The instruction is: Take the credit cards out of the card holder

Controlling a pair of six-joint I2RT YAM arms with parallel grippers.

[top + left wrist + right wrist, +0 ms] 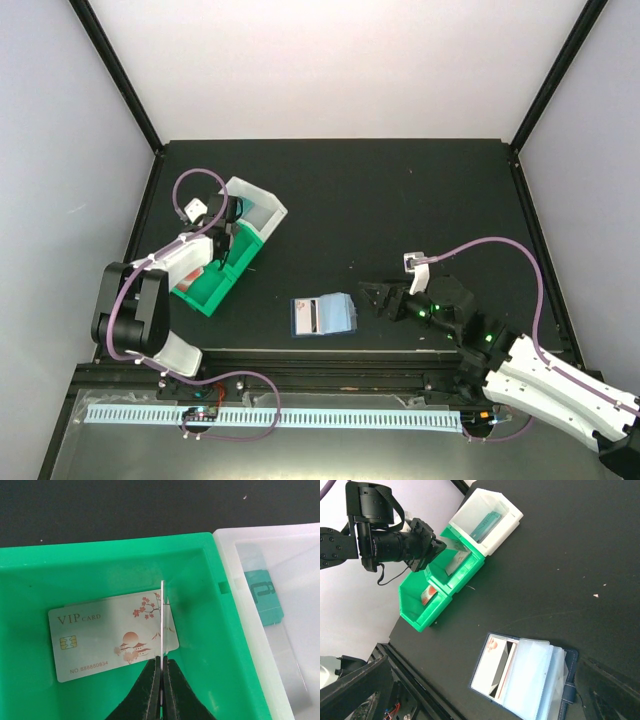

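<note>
The card holder (322, 315) lies open on the black table, navy outside with pale blue clear pockets (540, 680). A white credit card with a red mark (495, 665) sits in its left pocket, and a dark-striped one shows beside it. My left gripper (162, 661) is shut on a thin credit card (162, 620), seen edge-on, above a green bin (210, 645). A pale VIP card (100, 640) lies flat in that bin. My right gripper (381, 299) stands open just right of the holder, nothing between its fingers.
A white bin (280, 580) joined to the green one holds a teal card (263, 597). Another green compartment (415, 607) nearer the table edge holds a red card (427, 595). The bins (235, 245) stand at the left, under the left arm.
</note>
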